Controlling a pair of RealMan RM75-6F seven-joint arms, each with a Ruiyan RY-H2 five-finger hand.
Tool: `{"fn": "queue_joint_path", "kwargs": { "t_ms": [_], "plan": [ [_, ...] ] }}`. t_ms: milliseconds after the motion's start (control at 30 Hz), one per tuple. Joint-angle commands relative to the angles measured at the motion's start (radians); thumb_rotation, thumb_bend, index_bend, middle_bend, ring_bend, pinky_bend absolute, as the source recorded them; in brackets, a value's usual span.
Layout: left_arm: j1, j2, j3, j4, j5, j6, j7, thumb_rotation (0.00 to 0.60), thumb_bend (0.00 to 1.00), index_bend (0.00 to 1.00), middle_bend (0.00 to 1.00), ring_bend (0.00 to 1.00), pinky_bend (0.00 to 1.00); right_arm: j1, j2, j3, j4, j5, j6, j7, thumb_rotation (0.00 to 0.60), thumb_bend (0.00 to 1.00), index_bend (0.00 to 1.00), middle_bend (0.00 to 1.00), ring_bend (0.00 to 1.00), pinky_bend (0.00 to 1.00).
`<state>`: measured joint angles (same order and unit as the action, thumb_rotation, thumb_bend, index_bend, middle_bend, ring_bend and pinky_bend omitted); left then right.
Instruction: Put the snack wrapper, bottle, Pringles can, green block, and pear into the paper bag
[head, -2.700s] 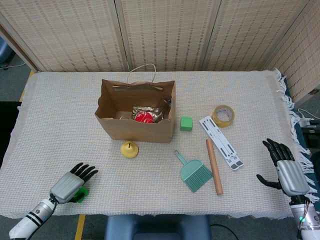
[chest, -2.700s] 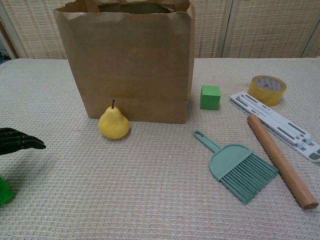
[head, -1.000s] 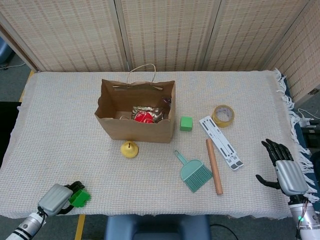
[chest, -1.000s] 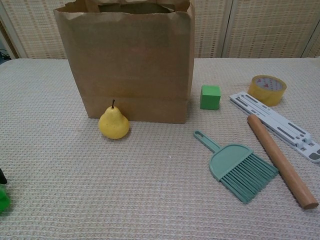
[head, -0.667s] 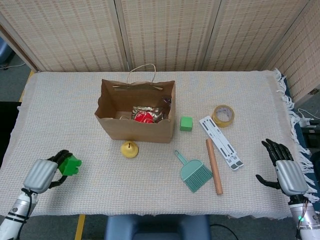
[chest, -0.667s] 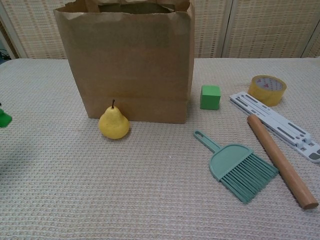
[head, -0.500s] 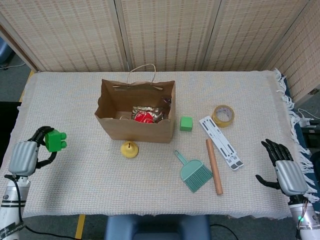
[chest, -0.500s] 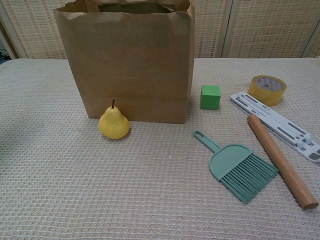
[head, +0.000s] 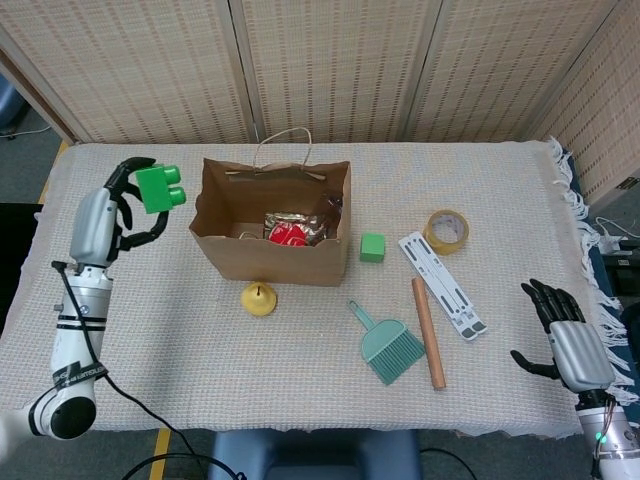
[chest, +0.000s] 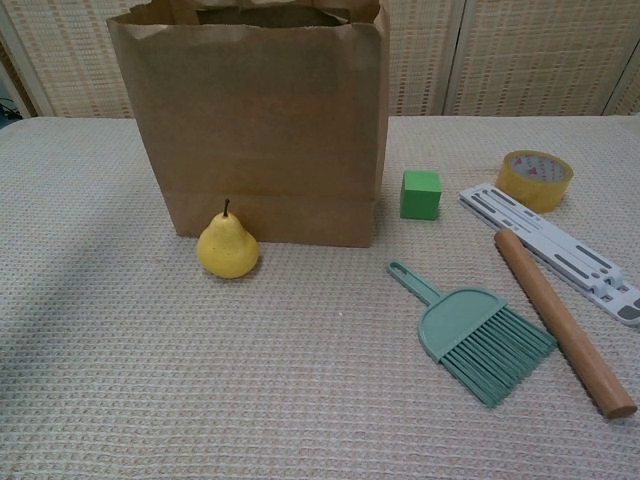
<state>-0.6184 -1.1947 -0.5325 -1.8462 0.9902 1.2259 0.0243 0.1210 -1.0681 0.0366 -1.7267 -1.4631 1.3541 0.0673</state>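
Observation:
My left hand (head: 112, 215) is raised at the left of the paper bag (head: 270, 258) and holds a green studded block (head: 160, 187) near the bag's upper left corner. The open bag (chest: 260, 120) shows a silver snack wrapper (head: 290, 222) and something red (head: 288, 236) inside. A yellow pear (head: 260, 298) stands on the cloth against the bag's front (chest: 228, 245). A small green cube (head: 372, 246) sits right of the bag (chest: 420, 193). My right hand (head: 568, 340) hovers open at the table's right front edge. Neither hand appears in the chest view.
A teal dustpan brush (head: 385, 345), a wooden rolling pin (head: 428, 332), a white slotted rack (head: 442, 284) and a roll of yellow tape (head: 446, 230) lie right of the bag. Wicker screens stand behind the table.
My left hand has gripped the green studded block at the front left, lifted it and carried it back up to the bag's left side. The right hand has stayed put.

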Motion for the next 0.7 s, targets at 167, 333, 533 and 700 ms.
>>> {"fn": "queue_joint_path", "kwargs": {
  "t_ms": [167,333,533,700],
  "plan": [
    [-0.185,-0.138,0.008,0.117,-0.077,-0.088,0.154,0.600,0.59,0.63,0.63,0.60,0.72,0.002,0.006,0.001,-0.006,0.005,-0.006,0.003,0.600,0.11,0.00,0.00,0.00,0.00],
    [-0.241,-0.183,0.064,0.165,-0.067,-0.139,0.209,0.600,0.54,0.52,0.55,0.50,0.63,0.001,0.011,0.000,-0.009,0.008,-0.008,0.010,0.600,0.11,0.00,0.00,0.00,0.00],
    [-0.258,-0.178,0.105,0.164,-0.078,-0.176,0.255,0.600,0.40,0.07,0.07,0.06,0.18,0.001,0.014,0.000,-0.010,0.007,-0.008,0.014,0.600,0.11,0.00,0.00,0.00,0.00],
    [-0.252,-0.175,0.099,0.156,-0.041,-0.172,0.186,0.600,0.39,0.00,0.00,0.00,0.09,0.002,0.015,-0.003,-0.009,0.003,-0.011,0.015,0.600,0.11,0.00,0.00,0.00,0.00]
  ]
}}
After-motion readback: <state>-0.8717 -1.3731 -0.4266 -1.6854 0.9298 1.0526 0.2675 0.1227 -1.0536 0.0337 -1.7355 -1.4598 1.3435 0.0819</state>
